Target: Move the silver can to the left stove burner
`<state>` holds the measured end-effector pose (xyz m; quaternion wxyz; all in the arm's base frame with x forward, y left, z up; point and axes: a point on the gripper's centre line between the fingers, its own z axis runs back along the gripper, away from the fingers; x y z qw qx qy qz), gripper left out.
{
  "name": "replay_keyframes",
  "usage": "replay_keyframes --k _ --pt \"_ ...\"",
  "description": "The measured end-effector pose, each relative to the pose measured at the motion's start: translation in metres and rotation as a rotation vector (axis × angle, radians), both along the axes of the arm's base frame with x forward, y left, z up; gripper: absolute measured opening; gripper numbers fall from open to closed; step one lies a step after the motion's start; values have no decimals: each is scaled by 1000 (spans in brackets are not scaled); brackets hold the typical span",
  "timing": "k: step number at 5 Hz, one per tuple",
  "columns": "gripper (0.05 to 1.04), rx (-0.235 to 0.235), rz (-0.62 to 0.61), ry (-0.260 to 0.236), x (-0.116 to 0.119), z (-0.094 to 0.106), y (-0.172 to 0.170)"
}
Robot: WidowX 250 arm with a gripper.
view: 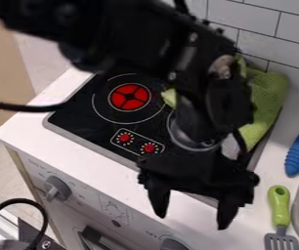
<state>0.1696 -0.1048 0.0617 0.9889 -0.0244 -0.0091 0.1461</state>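
Judged step in hand: approach, ahead of any grasp. Start nearest, with the black, tapered fingers [227,210]: spread wide, tips well apart, with nothing visible between them. Maintain this opening during alignment. Keep clear of the slotted spatula with green handle [279,202], lying at the view's right on the white table [106,171], and of the ribbed blue tool [298,149] beyond.

Next, locate the round, shiny silver metal can [180,139]: behind the fingers, on the right part of the black, flat stove top [80,117], partly hidden by the black arm [80,24]. Centre the fingers above the can before lowering. Place one to each side, then close evenly. Avoid pressing down on the rim; risk of tipping, or of slipping on smooth metal. Confirm a firm hold, then lift straight up, without snagging the yellow-green textured cloth [269,93] at the right.

Last, carry leftward and farther back to the round red left burner [120,99]. Keep level throughout. Lower onto the centre, check for full, upright seating, and only then release and withdraw straight up.
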Motion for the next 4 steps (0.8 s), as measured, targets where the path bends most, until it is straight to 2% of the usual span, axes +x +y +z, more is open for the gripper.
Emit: replay_keyframes --k 2,3,4 --pt "998 17 245 -94 9 9 -16" --pt "998 19 327 -104 18 15 -19" --pt "998 46 383 -86 23 14 -19"
